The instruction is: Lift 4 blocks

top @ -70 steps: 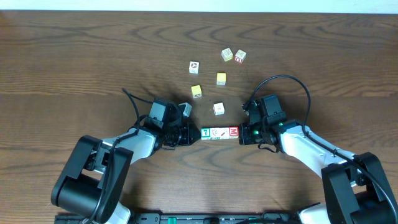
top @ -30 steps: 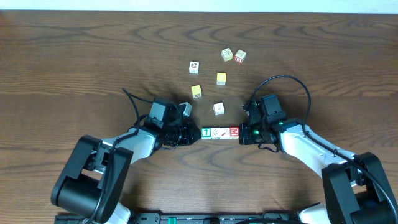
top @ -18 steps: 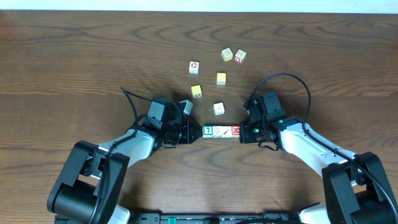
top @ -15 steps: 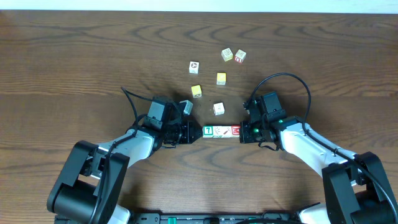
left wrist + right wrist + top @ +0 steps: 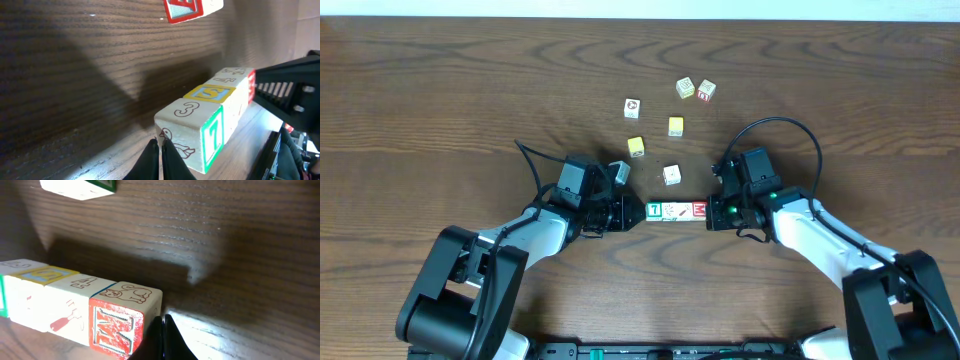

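Blocks (image 5: 677, 210), squeezed endwise between both closed jaws, have risen slightly.

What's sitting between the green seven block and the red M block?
The yellow-edged picture block and the teal-edged picture block, in one touching row; overhead view shows it.

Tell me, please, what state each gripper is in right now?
Left gripper: closed, empty, tips against the green "7" block.
Right gripper: closed, empty, tips against the red "M" block.
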`<action>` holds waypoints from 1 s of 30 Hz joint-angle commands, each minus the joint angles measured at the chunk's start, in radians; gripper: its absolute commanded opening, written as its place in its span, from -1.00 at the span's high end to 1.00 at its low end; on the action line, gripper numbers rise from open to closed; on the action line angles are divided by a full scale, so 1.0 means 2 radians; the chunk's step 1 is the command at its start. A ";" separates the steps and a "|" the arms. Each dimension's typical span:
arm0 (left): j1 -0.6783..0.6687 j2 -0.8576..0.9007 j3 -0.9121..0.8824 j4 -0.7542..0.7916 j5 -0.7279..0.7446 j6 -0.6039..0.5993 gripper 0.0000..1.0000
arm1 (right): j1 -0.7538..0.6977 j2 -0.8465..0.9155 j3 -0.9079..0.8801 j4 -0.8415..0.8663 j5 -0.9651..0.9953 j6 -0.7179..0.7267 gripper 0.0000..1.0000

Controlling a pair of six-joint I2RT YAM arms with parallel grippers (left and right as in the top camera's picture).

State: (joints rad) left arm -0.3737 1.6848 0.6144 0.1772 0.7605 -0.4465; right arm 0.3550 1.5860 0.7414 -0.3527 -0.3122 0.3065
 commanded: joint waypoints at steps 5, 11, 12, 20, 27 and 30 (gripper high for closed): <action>-0.018 -0.010 0.019 0.014 0.072 -0.001 0.86 | 0.039 -0.024 0.025 -0.002 -0.128 0.002 0.97; -0.018 -0.010 0.019 0.014 0.072 -0.002 0.86 | 0.039 -0.024 0.025 -0.002 -0.128 0.002 0.97; -0.018 -0.010 0.019 0.014 0.072 -0.002 0.85 | 0.039 -0.024 0.025 -0.002 -0.128 0.002 0.97; -0.018 -0.010 0.019 0.014 0.072 -0.002 0.85 | 0.039 -0.025 0.026 -0.001 -0.129 0.002 0.98; -0.018 -0.010 0.020 0.018 0.072 -0.006 0.85 | 0.039 -0.026 0.034 -0.004 -0.129 0.002 0.97; -0.018 -0.010 0.020 0.019 0.072 -0.006 0.86 | 0.039 -0.027 0.035 -0.005 -0.129 0.002 0.97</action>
State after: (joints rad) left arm -0.3737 1.6848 0.6144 0.1837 0.7593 -0.4526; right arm 0.3550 1.5635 0.7647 -0.3824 -0.3016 0.3065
